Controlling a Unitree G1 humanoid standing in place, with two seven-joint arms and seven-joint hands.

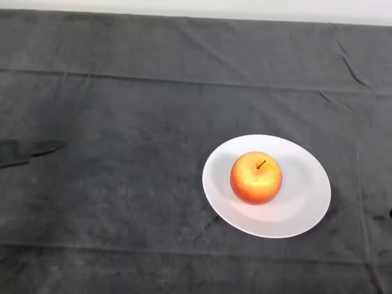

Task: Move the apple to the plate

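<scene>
The apple (pixel 256 177) sits on the white plate (pixel 306 211), slightly left of the plate's centre, upright with its stem pointing up and a little to the right. Its skin is red-orange with a yellow patch on the upper face. The plate rests on the dark cloth (pixel 122 110) covering the table, in the right half of the head view, toward the near edge. The cloth shows creases and fold lines running across it. The left gripper's dark fingertips appear at the left edge, so the apple is to the right of them.
</scene>
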